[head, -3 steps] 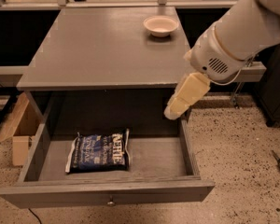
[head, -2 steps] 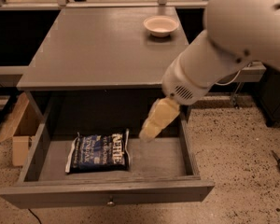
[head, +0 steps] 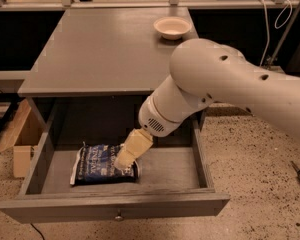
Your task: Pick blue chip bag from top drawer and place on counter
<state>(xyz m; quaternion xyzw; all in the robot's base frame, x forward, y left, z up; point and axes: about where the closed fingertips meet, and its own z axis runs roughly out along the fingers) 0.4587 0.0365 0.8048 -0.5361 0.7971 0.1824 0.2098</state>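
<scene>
The top drawer [head: 115, 207] stands pulled out, with its round metal knob at the front. The blue chip bag [head: 97, 165] lies flat on the drawer floor, left of the middle. My gripper [head: 124, 163] hangs down into the drawer from the white arm [head: 230, 86] and its cream tip sits over the right end of the bag. The counter [head: 100, 49] is the grey top above the drawer.
A small cream bowl [head: 172, 27] stands at the counter's back right corner. A cardboard box [head: 21, 141] sits on the speckled floor left of the cabinet. A dark shelf and cables run behind the counter.
My arm has swung left and down from beside the counter's right edge into the drawer, and the gripper tip now sits over the bag's right end. The bag has not moved.
</scene>
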